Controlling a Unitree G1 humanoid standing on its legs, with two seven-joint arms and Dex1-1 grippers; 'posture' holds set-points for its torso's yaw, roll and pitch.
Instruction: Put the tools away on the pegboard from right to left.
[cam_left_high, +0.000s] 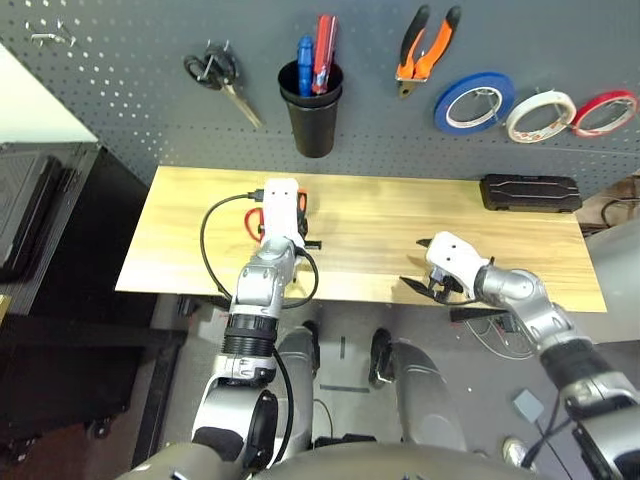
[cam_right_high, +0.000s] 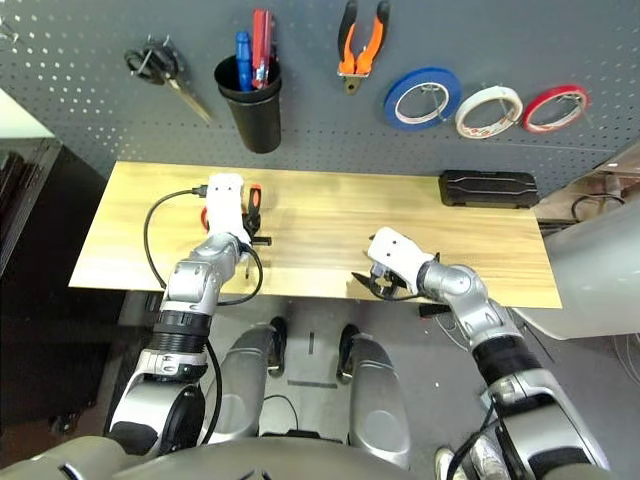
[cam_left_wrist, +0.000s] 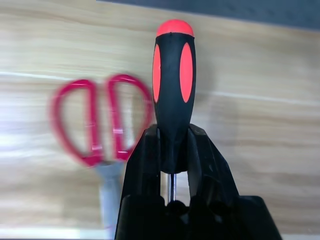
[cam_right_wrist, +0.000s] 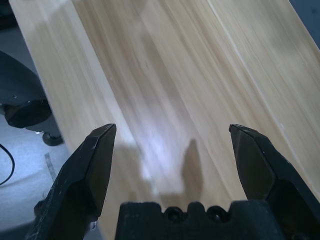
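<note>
Two tools remain: my left end effector (cam_left_wrist: 172, 165) grips the screwdriver (cam_left_wrist: 173, 90) for hanging next; my right end effector (cam_right_wrist: 172, 145) gapes empty.

No lettering, label, brand or number can be read anywhere (not on the pegboard (cam_left_high: 560, 40), the tape rings, the black cup (cam_left_high: 312, 110), the black case (cam_left_high: 530, 192) on the desk (cam_left_high: 370, 225), or the tool handles).

The left gripper (cam_left_wrist: 172, 150) hides the screwdriver (cam_left_wrist: 173, 90) shaft; the red-handled scissors (cam_left_wrist: 102, 122) blades are cut off, handles blurred.
</note>
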